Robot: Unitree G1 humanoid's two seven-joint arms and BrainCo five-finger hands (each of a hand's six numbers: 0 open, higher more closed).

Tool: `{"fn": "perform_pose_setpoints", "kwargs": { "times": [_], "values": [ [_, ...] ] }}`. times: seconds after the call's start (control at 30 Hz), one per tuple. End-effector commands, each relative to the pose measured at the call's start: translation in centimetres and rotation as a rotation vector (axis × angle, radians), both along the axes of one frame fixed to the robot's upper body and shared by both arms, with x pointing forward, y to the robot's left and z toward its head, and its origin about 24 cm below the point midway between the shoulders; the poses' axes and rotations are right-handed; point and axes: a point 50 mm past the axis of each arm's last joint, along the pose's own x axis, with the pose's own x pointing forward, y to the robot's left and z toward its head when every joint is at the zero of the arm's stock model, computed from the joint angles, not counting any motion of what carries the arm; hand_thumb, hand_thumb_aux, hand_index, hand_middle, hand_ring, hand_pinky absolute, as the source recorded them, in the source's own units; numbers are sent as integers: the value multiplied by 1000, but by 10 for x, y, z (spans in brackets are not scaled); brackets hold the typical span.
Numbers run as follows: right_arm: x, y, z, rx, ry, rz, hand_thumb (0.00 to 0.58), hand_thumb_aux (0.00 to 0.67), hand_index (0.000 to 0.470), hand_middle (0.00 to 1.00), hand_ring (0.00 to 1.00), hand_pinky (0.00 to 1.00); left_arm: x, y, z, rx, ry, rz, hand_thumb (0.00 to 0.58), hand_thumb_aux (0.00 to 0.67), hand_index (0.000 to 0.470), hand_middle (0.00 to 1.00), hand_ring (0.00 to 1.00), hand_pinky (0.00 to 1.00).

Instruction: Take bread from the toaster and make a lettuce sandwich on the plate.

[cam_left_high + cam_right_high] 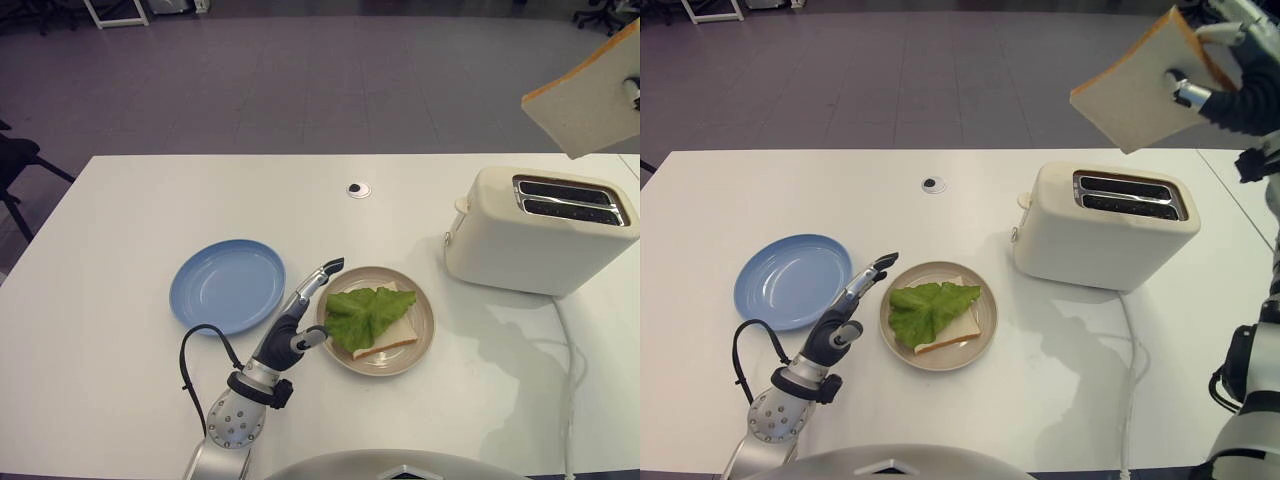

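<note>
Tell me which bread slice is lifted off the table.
The slice in the right hand, raised above the toaster. The other slice lies on the beige plate under lettuce.

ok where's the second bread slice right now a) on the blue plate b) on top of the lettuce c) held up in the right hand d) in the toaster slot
C: the right hand grips the bread slice in the air above the toaster, and the lettuce leaf on the beige plate has nothing on top.
</note>
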Motion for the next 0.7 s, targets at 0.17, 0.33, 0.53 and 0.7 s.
{"fn": "perform_pose_setpoints", "kwargs": {
  "times": [0.17,0.33,0.53,0.7],
  "values": [
    [-26,87,-66,184,626,608,580,670,470,0,0,0,7,7,-1,-16,-1,17,0,0,0,0,0,0],
    [-25,132,-111,210,914,663,580,670,470,0,0,0,11,12,-1,-17,-9,28,0,0,0,0,0,0],
    [-33,170,-183,-43,1101,597,580,670,470,0,0,0,13,12,-3,11,-15,19,0,0,0,0,0,0],
    [-26,186,-195,-115,1056,570,580,670,470,0,0,0,11,10,-4,25,-10,10,0,0,0,0,0,0]
  ]
}}
